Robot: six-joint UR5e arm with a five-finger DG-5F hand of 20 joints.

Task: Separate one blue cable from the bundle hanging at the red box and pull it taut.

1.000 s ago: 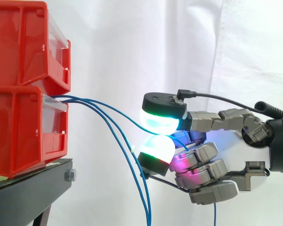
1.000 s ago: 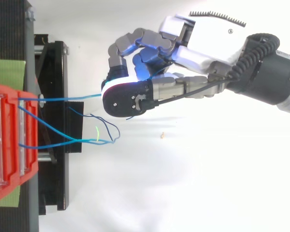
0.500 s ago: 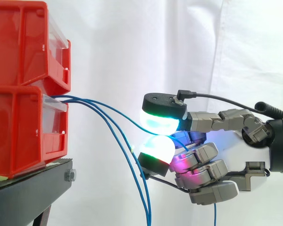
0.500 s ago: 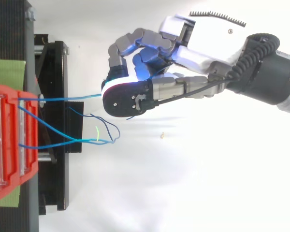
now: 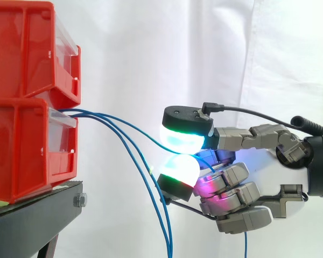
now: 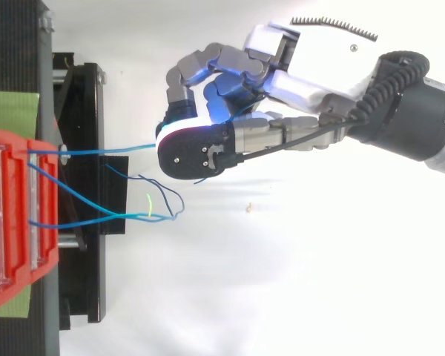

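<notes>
The hand [image 5: 242,138] has one blue cable [image 6: 104,150] pinched between two glowing pads [image 5: 184,138]. That cable runs in a gentle sag back to the lower red box [image 5: 27,145]. The other blue cables [image 5: 157,207] droop loose beside the black stand [image 5: 32,220].

Open gap between the robot hand [image 5: 277,172] and the red bins [image 5: 27,140], crossed by its pinched blue cable [image 6: 111,150]; slack blue cables [image 6: 137,216] hang just below, binward.
</notes>
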